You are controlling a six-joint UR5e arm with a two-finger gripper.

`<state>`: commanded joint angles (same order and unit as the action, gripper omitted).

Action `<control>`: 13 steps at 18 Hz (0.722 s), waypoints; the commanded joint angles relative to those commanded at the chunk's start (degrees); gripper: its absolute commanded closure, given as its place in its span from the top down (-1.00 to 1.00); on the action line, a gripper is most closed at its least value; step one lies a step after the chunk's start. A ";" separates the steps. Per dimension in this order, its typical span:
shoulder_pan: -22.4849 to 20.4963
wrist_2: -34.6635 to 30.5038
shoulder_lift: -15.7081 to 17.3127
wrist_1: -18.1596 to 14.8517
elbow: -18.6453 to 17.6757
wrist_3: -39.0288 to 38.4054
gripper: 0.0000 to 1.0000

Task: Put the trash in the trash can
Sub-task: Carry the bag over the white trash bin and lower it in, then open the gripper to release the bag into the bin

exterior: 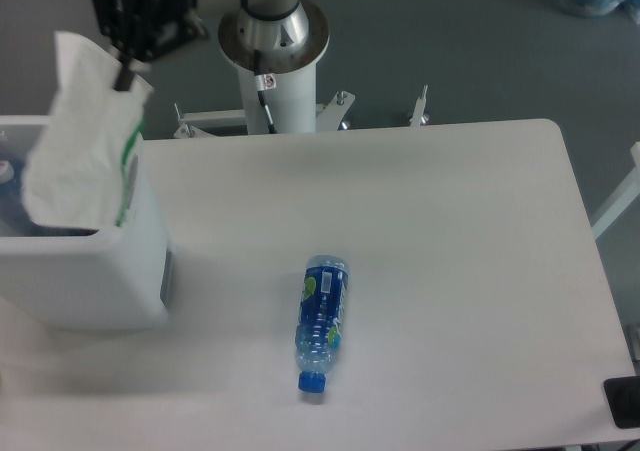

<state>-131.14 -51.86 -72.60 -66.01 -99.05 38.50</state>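
My gripper is at the top left, above the trash can, shut on the top edge of the white wrapper. The wrapper has a green edge stripe and hangs down over the can's opening. The trash can is a white boxy bin at the table's left edge. The small clear bottle with blue label and blue cap lies on its side near the table's middle front, cap toward the front edge, far from the gripper.
Inside the bin, behind the wrapper, part of another bottle shows at the far left. The arm's white base column stands behind the table. A dark object sits at the front right corner.
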 joint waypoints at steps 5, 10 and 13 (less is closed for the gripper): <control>1.68 -0.26 0.88 0.35 -4.83 3.95 -1.00; 3.00 0.09 -1.13 0.97 -5.81 4.57 -1.00; 3.52 0.00 -2.28 1.58 -5.54 4.57 -1.00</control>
<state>-127.62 -51.86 -74.88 -64.43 -104.59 43.07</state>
